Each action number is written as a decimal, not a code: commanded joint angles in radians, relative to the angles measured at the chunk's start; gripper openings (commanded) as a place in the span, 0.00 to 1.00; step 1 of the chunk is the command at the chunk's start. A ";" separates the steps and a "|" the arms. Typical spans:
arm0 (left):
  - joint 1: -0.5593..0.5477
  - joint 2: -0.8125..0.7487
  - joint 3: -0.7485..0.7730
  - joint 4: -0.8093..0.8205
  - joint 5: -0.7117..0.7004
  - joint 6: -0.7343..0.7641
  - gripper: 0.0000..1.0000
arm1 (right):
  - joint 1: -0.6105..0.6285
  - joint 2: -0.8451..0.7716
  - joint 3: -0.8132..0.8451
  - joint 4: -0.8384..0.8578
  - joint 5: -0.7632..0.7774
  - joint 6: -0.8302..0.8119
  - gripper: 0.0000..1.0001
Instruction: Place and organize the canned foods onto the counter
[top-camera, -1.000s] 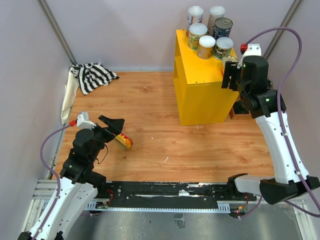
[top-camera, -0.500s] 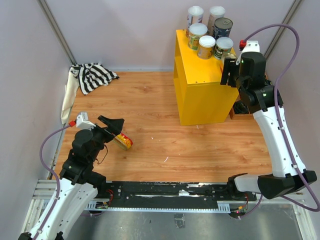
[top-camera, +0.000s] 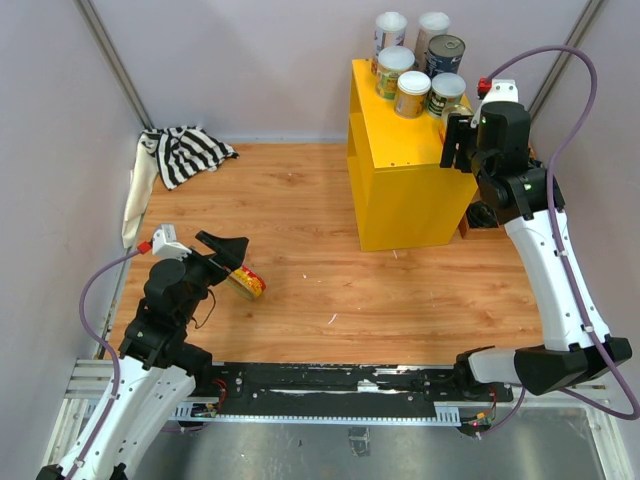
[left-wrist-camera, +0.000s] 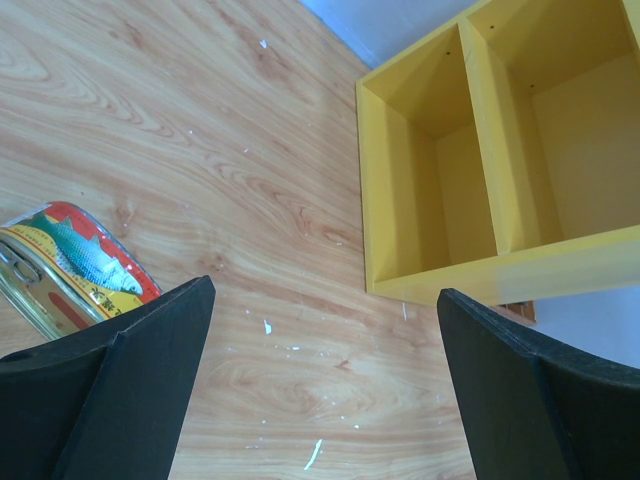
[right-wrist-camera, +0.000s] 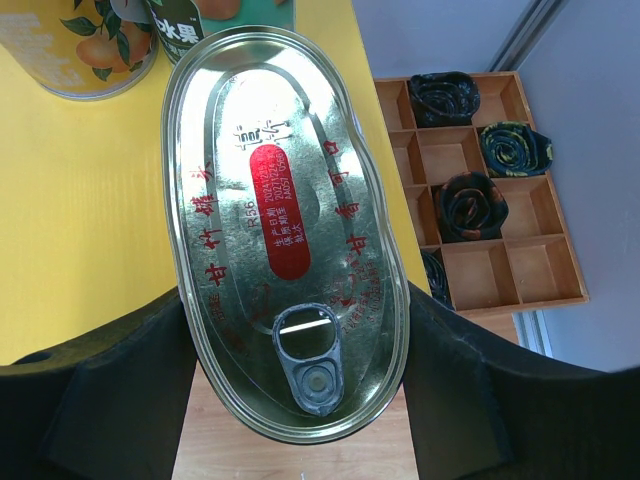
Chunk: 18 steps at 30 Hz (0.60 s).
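Altogether six cans (top-camera: 413, 93) stand upright at the 12 o'clock end of the yellow cabinet's (top-camera: 400, 190) top. One oval tin (right-wrist-camera: 285, 200) is pinched in the right gripper (right-wrist-camera: 298, 395) over its 3 o'clock edge. One fish tin (top-camera: 247, 282) lies on the floor (top-camera: 320, 260) at 8 o'clock, beside the spread left gripper (top-camera: 228, 245).

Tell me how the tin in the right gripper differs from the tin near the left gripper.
The gripped tin is clamped by the right gripper over the yellow cabinet; the loose tin lies on the table beside the open left gripper. The gripped tin shows its metal lid; the loose tin shows a printed fish label. Both are food tins.
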<state>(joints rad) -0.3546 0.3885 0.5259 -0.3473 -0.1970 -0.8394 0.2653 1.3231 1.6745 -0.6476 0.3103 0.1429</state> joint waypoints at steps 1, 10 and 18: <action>0.009 -0.007 0.017 0.006 -0.005 -0.005 0.98 | -0.015 0.018 0.002 0.006 -0.015 -0.003 0.52; 0.009 -0.026 -0.004 0.001 -0.008 -0.018 0.98 | -0.016 0.012 -0.001 -0.002 -0.026 -0.004 0.82; 0.008 -0.036 0.004 -0.012 -0.011 -0.021 0.98 | -0.016 -0.001 0.020 -0.009 -0.025 0.001 0.90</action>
<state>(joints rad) -0.3546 0.3676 0.5255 -0.3489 -0.1978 -0.8577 0.2653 1.3380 1.6745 -0.6533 0.2920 0.1390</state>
